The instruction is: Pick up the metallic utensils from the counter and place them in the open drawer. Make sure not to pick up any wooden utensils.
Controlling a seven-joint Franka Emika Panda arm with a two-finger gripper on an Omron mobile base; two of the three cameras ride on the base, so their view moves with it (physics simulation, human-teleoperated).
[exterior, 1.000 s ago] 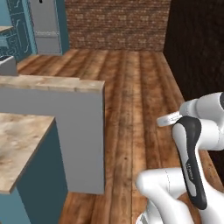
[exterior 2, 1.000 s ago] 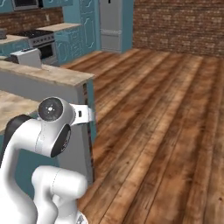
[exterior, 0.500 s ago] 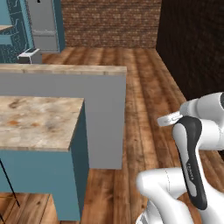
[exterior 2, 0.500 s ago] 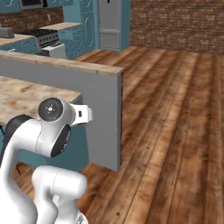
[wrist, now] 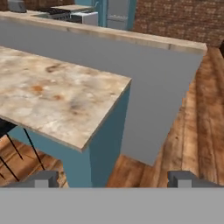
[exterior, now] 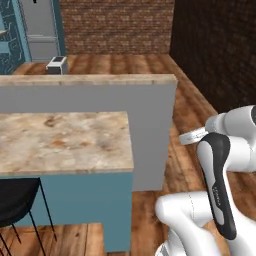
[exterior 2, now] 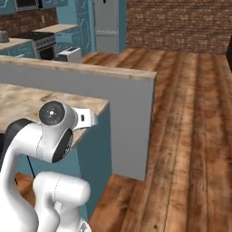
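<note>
Marble counter point(wrist: 57, 94) below the claw point(wrist: 113, 178) — spread wide, empty — toaster point(exterior: 57, 64) beyond.

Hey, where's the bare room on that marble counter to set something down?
The counter shows bare stone from the grey raised wall behind it to its front edge and right corner. A black stool crowds beneath its left end.

A beige marble surface point(exterior 2: 27, 102) on a teal base stands left, a grey half-wall point(exterior 2: 90, 97) just behind it. The white arm point(exterior 2: 43, 149) rises in front. Wooden floor point(exterior 2: 190, 122) stretches right.
</note>
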